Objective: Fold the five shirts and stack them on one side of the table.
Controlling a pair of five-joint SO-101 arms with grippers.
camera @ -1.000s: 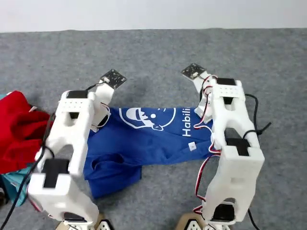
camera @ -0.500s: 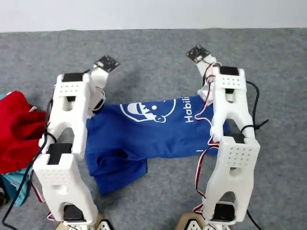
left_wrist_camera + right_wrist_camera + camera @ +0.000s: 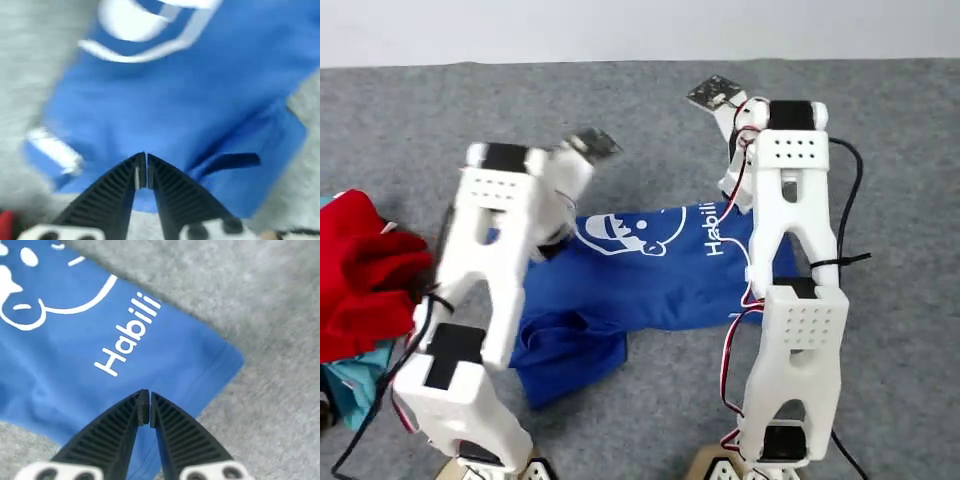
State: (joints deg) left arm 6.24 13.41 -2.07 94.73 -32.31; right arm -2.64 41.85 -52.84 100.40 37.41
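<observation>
Since the earlier frames, the left arm has been swung inward and the blue fabric shirt with white print (image 3: 650,285) drawn slightly farther from the arm bases. It is spread, rumpled, on the grey felt surface (image 3: 620,110). Left claw (image 3: 141,165) and right claw (image 3: 145,402) are pressed together over it.

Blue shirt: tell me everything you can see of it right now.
The blue shirt is soft cloth with a white cartoon print and white lettering facing up. It lies spread across the grey table, mostly flat, the part nearest the arm bases bunched into folds. The left gripper and right gripper are each shut above its fabric.
</observation>
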